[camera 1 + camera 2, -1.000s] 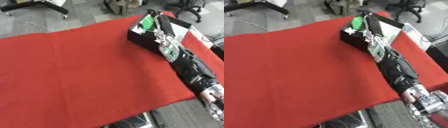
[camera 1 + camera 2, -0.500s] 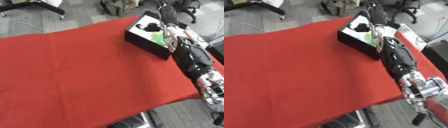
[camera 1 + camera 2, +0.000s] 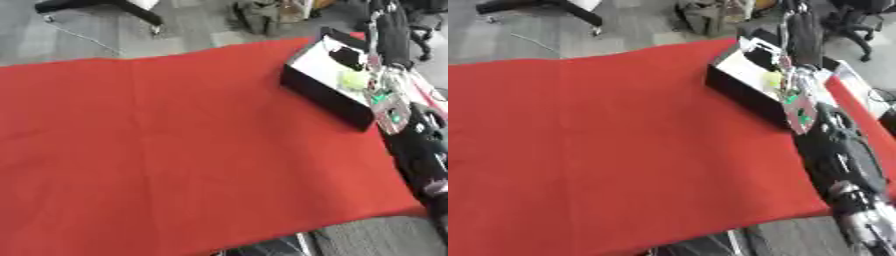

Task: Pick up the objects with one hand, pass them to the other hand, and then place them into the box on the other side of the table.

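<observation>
A red cloth covers the table; grey floor beyond.

Surface: table, covered by a red cloth; wrinkles are seen across the cloth | Carried: black box, white inside, set at the far right corner

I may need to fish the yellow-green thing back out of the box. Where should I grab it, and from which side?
Come from straight above. The yellow-green thing lies low on the white floor of the black box, so the walls block any sideways approach. It looks small and rounded: pinch across its sides. The right hand already hangs over the box.
</observation>
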Robot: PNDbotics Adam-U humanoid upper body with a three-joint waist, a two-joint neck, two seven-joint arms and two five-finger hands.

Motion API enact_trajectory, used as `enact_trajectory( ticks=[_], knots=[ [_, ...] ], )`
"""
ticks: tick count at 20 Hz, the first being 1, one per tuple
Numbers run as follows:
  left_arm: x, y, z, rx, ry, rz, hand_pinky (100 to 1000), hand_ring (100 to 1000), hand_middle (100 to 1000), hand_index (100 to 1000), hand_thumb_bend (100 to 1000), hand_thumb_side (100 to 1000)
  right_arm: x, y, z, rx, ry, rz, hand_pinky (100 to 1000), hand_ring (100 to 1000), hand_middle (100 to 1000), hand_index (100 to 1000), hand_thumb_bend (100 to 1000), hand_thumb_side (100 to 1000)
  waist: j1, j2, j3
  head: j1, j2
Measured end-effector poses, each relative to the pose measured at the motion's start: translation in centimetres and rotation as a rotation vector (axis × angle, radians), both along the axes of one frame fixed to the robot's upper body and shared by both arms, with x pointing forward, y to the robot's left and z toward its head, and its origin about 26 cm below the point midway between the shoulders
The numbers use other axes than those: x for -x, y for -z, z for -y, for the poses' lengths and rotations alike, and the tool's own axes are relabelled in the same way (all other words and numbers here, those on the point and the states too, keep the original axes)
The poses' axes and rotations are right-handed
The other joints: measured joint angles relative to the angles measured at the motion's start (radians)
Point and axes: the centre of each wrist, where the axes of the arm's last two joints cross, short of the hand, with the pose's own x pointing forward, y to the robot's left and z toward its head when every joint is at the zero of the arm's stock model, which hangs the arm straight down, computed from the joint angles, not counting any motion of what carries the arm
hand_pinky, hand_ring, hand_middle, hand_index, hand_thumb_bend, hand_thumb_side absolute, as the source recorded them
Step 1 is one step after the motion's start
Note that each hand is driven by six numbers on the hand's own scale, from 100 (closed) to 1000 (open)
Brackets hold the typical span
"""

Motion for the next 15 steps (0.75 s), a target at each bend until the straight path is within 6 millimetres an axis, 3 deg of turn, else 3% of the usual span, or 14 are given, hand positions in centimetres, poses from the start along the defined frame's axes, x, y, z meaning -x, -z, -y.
enact_trajectory(
  ticks=[6,11,15],
  knots=[
    [0.1,1.3,0.7,0.089,-0.078,0.029,640,666,673,822,430,801,4.3,1.8,-4.7,-0.11,-0.264,-0.003,832,903,655,856,293,449,-0.009,0.011,-0.009,0.058,0.0],
    [0.2,2.5,1.4,0.117,-0.068,0.011,638,664,670,825,421,823,5.5,2.5,-5.8,-0.052,-0.382,-0.033,825,890,630,849,285,452,-0.01,0.034,-0.022,0.07,0.0],
    [0.2,3.2,1.8,0.119,-0.054,-0.01,641,665,670,822,415,829,5.7,2.7,-6.4,-0.043,-0.42,-0.046,817,880,616,849,266,461,-0.011,0.035,-0.025,0.073,0.0]
  ],
)
